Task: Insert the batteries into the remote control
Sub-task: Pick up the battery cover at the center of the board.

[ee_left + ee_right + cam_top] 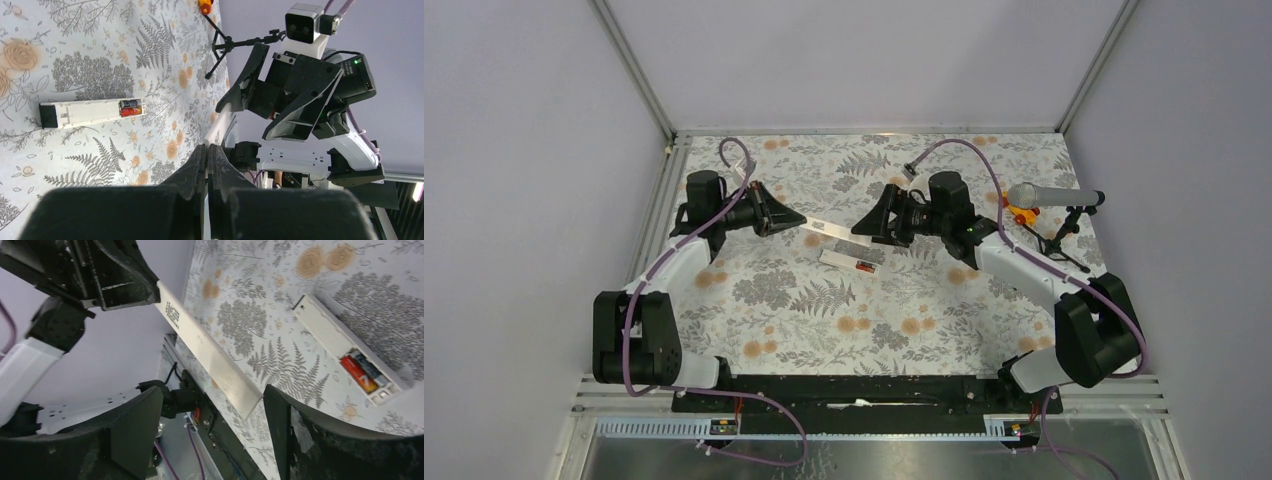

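Holding now: the left fingers [196, 172] are pressed together on one end of the white cover strip [210, 347], which juts out above the table [824, 330] toward the right arm.
Right fingers: the right fingers [132, 432] stand wide apart, one on each side of the strip's free end, and touch it nowhere that shows.
Remote control: the remote control [844, 259] lies flat near the middle of the table, a little toward the far edge, just on the near side of the raised strip, with its bay open upward.
Batteries: the batteries [361, 372] lie side by side in the bay, at the end toward the table's right edge. Whether they are fully seated cannot be told.
Step in hand: probably passing or re-gripping the cover so it can close the bay.
Risk, handover: the strip is thin and held by one end only. If the right fingers close off-centre or on its very tip, it may twist or flick out once the left lets go.
Risk, dropping: a fall would land the strip on or beside the remote and could nudge it or unseat a battery.
Risk, crowding: both arms meet close above the remote, so a low sweep could shove it across the table.
Risk, fitting: a tilted cover would likely jam on the bay's rim, more so if a battery stands proud.
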You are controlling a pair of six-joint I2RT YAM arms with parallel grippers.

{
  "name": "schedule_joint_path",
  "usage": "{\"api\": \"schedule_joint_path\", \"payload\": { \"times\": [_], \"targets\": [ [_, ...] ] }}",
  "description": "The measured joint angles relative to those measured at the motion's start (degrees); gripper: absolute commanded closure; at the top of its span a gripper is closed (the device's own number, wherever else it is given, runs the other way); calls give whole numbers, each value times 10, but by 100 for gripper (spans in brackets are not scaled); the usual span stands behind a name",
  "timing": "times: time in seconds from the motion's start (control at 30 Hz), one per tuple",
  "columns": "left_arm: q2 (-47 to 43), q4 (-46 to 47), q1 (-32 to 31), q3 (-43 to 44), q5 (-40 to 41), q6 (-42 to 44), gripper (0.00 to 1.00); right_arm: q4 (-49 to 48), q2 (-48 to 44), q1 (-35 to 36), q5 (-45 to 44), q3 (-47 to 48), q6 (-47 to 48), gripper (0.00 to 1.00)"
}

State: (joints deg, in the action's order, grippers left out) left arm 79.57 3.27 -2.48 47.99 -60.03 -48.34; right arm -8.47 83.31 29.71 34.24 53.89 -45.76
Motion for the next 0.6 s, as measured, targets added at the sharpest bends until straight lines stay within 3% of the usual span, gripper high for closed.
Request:
{"api": "schedule_joint_path", "payload": {
  "times": [0.23,0.33,0.43,0.47,0.53,0.6],
  "targets": [
    [0,96,11,-13,-20,-73,100,-71,16,0,37,0,-55,46],
    [0,113,11,-14,-26,-87,100,-87,23,0,43,0,-72,62],
    [0,119,11,-16,-28,-94,100,-95,23,0,43,0,-78,86],
    [0,120,11,-16,-28,-96,87,-99,23,0,43,0,-83,98],
    [0,120,12,-17,-26,-94,55,-107,23,0,44,0,-91,100],
    [0,110,13,-17,-21,-85,30,-111,23,1,42,1,-94,100]
  ]
}}
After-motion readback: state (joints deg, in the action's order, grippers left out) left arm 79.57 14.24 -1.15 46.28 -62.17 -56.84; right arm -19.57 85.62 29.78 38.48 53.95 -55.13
